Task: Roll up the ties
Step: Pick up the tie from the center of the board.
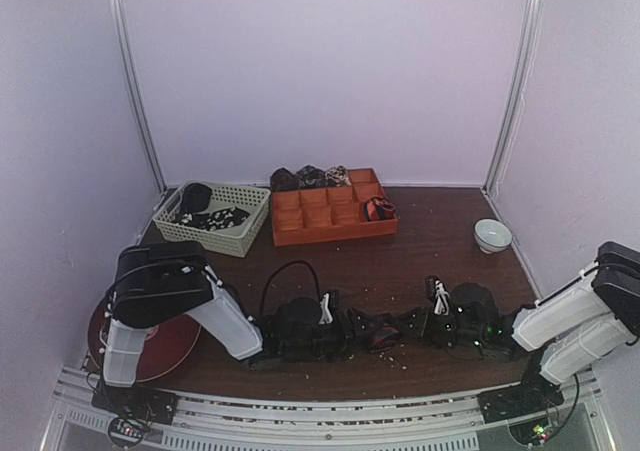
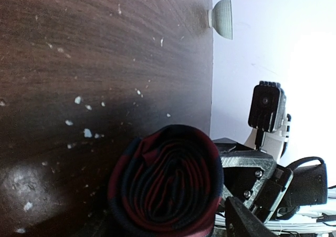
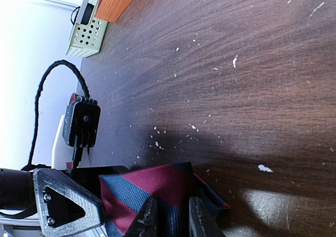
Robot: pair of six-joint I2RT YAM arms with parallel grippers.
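A red-and-dark-blue striped tie (image 1: 383, 333) sits rolled into a coil near the table's front edge, between my two grippers. In the left wrist view the coil's spiral end (image 2: 165, 182) fills the space between my left jaws. One dark finger (image 2: 247, 222) shows at its right with a thin gap; the other is hidden. My left gripper (image 1: 353, 329) looks open around the coil. My right gripper (image 3: 172, 221) is shut on an outer fold of the tie (image 3: 157, 187), reaching in from the right (image 1: 418, 324).
An orange compartmented tray (image 1: 300, 233) at the back holds a rolled tie (image 1: 378, 209), with dark ties (image 1: 310, 178) behind it. A pale green basket (image 1: 235, 239) holds speckled dark ties (image 1: 212, 217). A white bowl (image 1: 492, 234) stands right; a red disc (image 1: 165, 346) lies under the left arm.
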